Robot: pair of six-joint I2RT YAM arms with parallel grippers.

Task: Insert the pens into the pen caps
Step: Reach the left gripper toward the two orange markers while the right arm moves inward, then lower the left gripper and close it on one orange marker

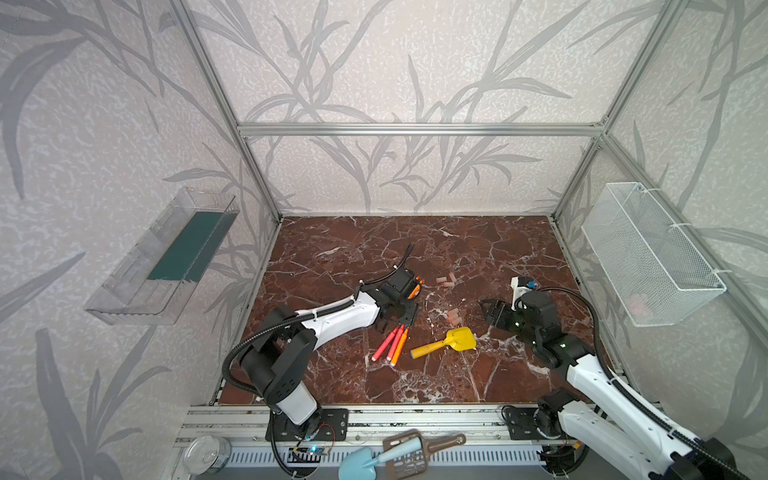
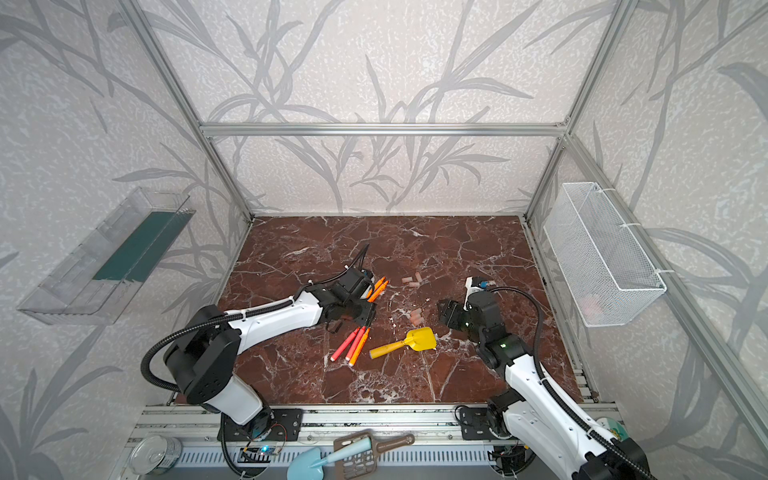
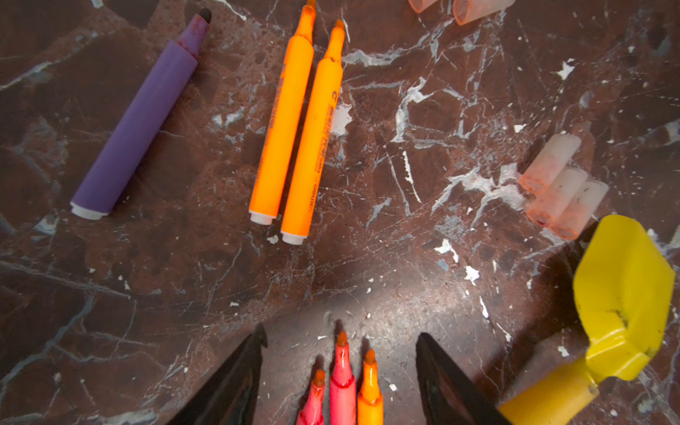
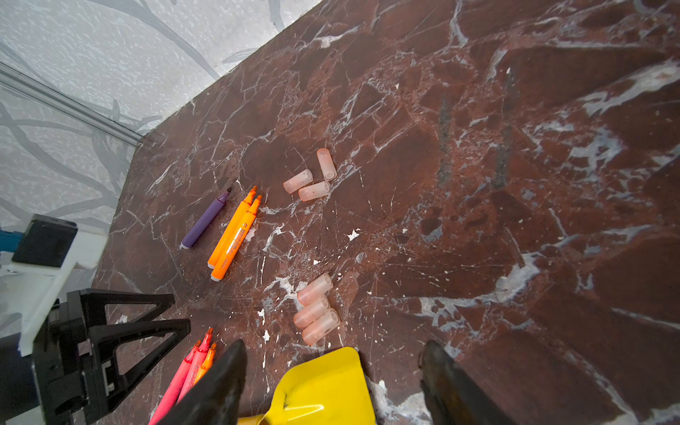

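Opening step, by the look of it: nothing capped yet, everything loose on the worktop (image 1: pixel 415 249).

Left pincer (image 3: pixel 342 335): spread wide, empty, poised over the felt tips of the near trio of pens (image 1: pixel 390 345). Two pinkish-red and one orange there, side by side and touching, just left of the yellow toy shovel (image 1: pixel 446 343). It is clear of the worktop.

Right pincer (image 4: pixel 335 346): likewise spread wide and empty, hanging right of the near three caps (image 1: pixel 454 316), over the shovel's blade.

Farther back: purple pen (image 3: pixel 140 121) lying alone, two orange pens (image 3: pixel 290 128) touching each other just to its right. Far three caps (image 4: pixel 312 176) further right again, well apart from the near three.

Next, probably: lower the left pincer and close on a single pen. Awkward, given how tightly packed; likely best to take an outer one, or nudge them apart first. Then bring the right pincer left onto one near cap, gripping across its barrel with the mouth left free. Finally, line up tip with mouth before pushing home.
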